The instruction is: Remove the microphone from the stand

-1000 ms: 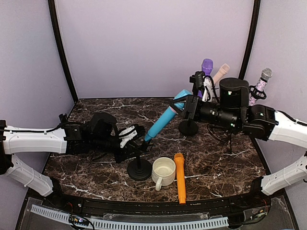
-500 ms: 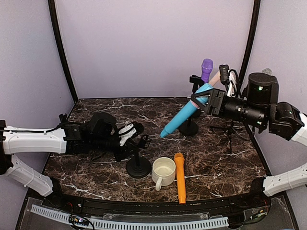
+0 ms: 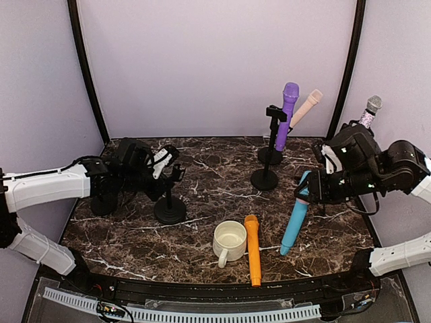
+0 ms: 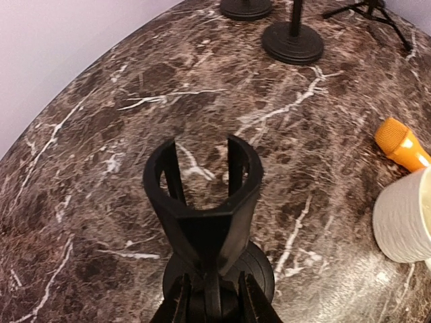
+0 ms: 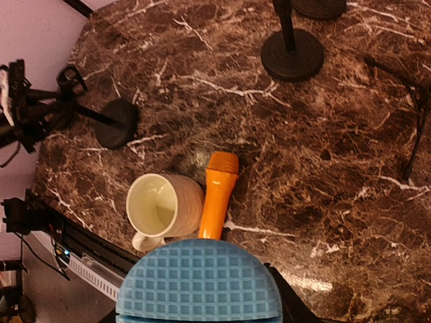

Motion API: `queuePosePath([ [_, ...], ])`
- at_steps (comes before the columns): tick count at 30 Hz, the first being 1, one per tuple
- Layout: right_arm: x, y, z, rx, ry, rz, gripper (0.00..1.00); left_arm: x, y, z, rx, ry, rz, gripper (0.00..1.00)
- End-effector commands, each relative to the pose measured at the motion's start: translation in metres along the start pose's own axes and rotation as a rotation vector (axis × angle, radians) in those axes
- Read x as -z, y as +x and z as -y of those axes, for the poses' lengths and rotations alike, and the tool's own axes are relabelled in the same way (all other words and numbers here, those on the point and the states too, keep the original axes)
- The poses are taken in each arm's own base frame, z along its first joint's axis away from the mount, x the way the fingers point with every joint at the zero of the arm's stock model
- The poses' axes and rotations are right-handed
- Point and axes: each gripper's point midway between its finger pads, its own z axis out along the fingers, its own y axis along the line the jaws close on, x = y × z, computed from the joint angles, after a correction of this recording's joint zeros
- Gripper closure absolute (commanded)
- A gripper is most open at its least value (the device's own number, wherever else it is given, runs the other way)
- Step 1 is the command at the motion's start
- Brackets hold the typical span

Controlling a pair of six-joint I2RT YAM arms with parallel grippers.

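**Item: blue microphone** (image 3: 294, 222). It is out of its holder and hangs tilted over the front right part of the counter (image 3: 202, 161). The grille head is uppermost and the handle slopes down toward the front edge. Whether the lower end touches the marble cannot be told. In the right wrist view the grille (image 5: 199, 282) fills the bottom of the picture.

**Right gripper** (image 3: 311, 190). Its claw pinches the blue microphone at the upper end, just below the head.

**Stand** (image 3: 170, 202). A black stand with a round base, upright on the left half of the counter. Its forked clip (image 4: 205, 195) is open at the top and holds nothing.

**Left gripper** (image 4: 212, 299). Its claw is pressed together on the stand's stem, just below the clip.

**Also on the counter:**
- A cream mug (image 3: 229, 241) near the middle of the front edge, mouth up.
- An orange microphone (image 3: 252, 249) lying flat just beside the mug on its right, head toward the back.
- A purple microphone (image 3: 288, 111) and a pink microphone (image 3: 306, 108) in black stands toward the back right.
- A glittered microphone (image 3: 368, 111) on a tripod at the back right corner.
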Motion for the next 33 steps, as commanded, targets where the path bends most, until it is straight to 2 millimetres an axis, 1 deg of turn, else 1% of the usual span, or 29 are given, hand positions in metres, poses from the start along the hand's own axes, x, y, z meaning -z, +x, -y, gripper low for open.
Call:
queuePosePath([
  [1,-0.012,0.044,0.026,0.021,0.076,-0.238,0.73,0.015,-0.038,-0.049,0.025,-0.144,0.057,1.0],
  [2,-0.018,0.051,0.027,0.022,0.068,-0.272,0.73,0.014,-0.037,-0.061,0.041,-0.166,0.048,1.0],
  [3,-0.025,0.054,0.024,0.02,0.051,-0.288,0.73,0.016,-0.041,-0.068,0.048,-0.178,0.05,1.0],
  [4,-0.031,0.058,0.023,0.016,0.031,-0.31,0.73,0.016,-0.039,-0.081,0.067,-0.2,0.042,1.0],
  [5,-0.037,0.06,0.022,0.012,0.012,-0.321,0.73,0.018,-0.043,-0.087,0.073,-0.204,0.044,1.0],
  [7,-0.052,0.065,0.021,0.001,-0.014,-0.348,0.73,0.021,-0.041,-0.114,0.113,-0.245,0.029,1.0],
  [8,-0.059,0.067,0.02,-0.003,-0.03,-0.36,0.73,0.021,-0.043,-0.121,0.12,-0.256,0.027,1.0],
  [9,-0.065,0.069,0.019,-0.009,-0.045,-0.372,0.73,0.023,-0.038,-0.134,0.14,-0.275,0.014,1.0],
  [10,-0.072,0.07,0.017,-0.013,-0.063,-0.378,0.73,0.023,-0.039,-0.142,0.149,-0.287,0.011,1.0],
  [11,-0.077,0.071,0.015,-0.019,-0.081,-0.385,0.73,0.026,-0.034,-0.156,0.173,-0.311,0.002,1.0],
  [12,-0.083,0.072,0.012,-0.022,-0.097,-0.392,0.73,0.026,-0.034,-0.164,0.188,-0.324,0.002,1.0],
  [13,-0.089,0.071,0.011,-0.026,-0.106,-0.397,0.73,0.03,-0.031,-0.178,0.212,-0.349,-0.001,1.0],
  [15,-0.1,0.074,0.013,-0.029,-0.106,-0.413,0.73,0.033,-0.027,-0.198,0.246,-0.379,-0.002,1.0],
  [16,-0.106,0.075,0.014,-0.035,-0.11,-0.422,0.73,0.032,-0.028,-0.205,0.26,-0.381,0.004,1.0],
  [17,-0.112,0.075,0.014,-0.04,-0.114,-0.42,0.73,0.035,-0.024,-0.218,0.284,-0.399,0.003,1.0],
  [20,-0.13,0.07,0.02,-0.069,-0.109,-0.406,0.73,0.035,-0.022,-0.241,0.335,-0.4,0.019,1.0],
  [21,-0.136,0.069,0.023,-0.079,-0.102,-0.4,0.72,0.035,-0.016,-0.253,0.355,-0.417,0.01,1.0],
  [22,-0.142,0.069,0.026,-0.089,-0.095,-0.399,0.72,0.036,-0.02,-0.257,0.356,-0.411,0.021,1.0],
  [23,-0.15,0.071,0.031,-0.102,-0.082,-0.405,0.72,0.033,-0.012,-0.267,0.371,-0.418,0.005,1.0],
  [24,-0.155,0.072,0.034,-0.113,-0.075,-0.403,0.71,0.034,-0.014,-0.273,0.372,-0.425,0.006,1.0],
  [25,-0.162,0.071,0.037,-0.124,-0.07,-0.394,0.71,0.032,-0.01,-0.284,0.385,-0.436,-0.004,1.0],
  [28,-0.176,0.07,0.046,-0.148,-0.041,-0.382,0.7,0.03,0.004,-0.303,0.415,-0.454,-0.034,1.0],
  [30,-0.183,0.069,0.051,-0.158,-0.016,-0.374,0.69,0.026,0.01,-0.307,0.424,-0.454,-0.053,1.0],
  [33,-0.191,0.068,0.058,-0.166,0.023,-0.362,0.68,0.019,0.021,-0.305,0.432,-0.448,-0.073,1.0],
])
